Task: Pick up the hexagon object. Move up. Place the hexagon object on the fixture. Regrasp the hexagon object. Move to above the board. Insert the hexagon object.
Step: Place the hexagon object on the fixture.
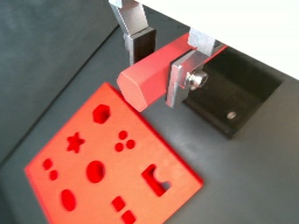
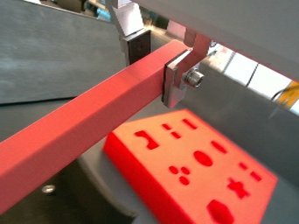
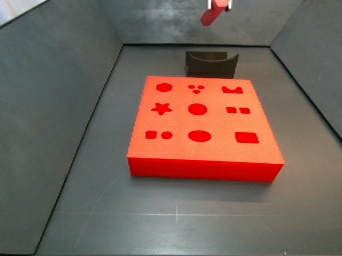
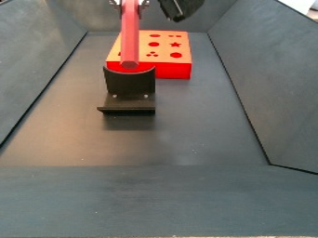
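While the gripper [image 1: 162,63] hangs high above the floor, its two silver fingers [image 1: 184,77] are closed onto the hexagon object [image 1: 149,77], with the dark pads pressing its opposite faces in both wrist views. In a wrist view the rod [image 2: 87,118] extends well beyond the fingers toward the camera. In a side view the hexagon object [image 4: 128,35] stands nearly upright, and its lower end appears to meet the top of the fixture [image 4: 128,88]; whether it actually touches cannot be determined. The board [image 3: 203,130] lies flat on the dark floor, just beside the fixture [image 3: 210,62], with all its shaped holes unoccupied. In the other side view only the rod's end [image 3: 217,12] shows at the frame's upper edge.
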You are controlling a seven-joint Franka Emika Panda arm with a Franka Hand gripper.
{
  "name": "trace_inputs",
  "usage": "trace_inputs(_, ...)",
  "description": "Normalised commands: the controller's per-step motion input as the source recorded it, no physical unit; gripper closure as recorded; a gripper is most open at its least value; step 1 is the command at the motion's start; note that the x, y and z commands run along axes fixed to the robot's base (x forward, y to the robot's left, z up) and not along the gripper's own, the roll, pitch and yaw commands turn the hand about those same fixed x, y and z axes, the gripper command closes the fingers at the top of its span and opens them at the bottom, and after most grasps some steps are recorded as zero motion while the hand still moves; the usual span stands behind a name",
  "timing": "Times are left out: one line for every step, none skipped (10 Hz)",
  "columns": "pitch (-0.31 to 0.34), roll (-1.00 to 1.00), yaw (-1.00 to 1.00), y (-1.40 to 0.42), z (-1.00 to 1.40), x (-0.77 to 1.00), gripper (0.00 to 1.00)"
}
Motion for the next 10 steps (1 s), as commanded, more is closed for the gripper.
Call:
trace_inputs(0.146, -1.0, -0.15, 0.04, -0.02, 0.08, 1.0)
trace_inputs(0.152, -1.0, -0.19, 0.04, -0.03, 0.09, 1.0)
trace_inputs(0.141, -0.93, -0.2, 0.04, -0.02, 0.09, 1.0)
trace_inputs(0.088, -0.69, -0.2, 0.05, -0.02, 0.08, 1.0)
trace_inputs(0.035, -0.44, -0.2, 0.04, -0.02, 0.08, 1.0)
trace_inputs(0.002, -0.26, -0.19, 0.04, -0.01, 0.07, 1.0)
trace_inputs(0.021, -0.14, -0.18, 0.12, -1.0, 0.09, 1.0)
trace_inputs(0.001, -0.12, -0.16, 0.12, -1.0, 0.09, 1.0)
trace_inputs(-0.034, -0.11, -0.13, 0.11, -1.0, 0.11, 1.0)
trace_inputs(-0.058, -0.11, -0.11, 0.1, -1.0, 0.12, 1.0)
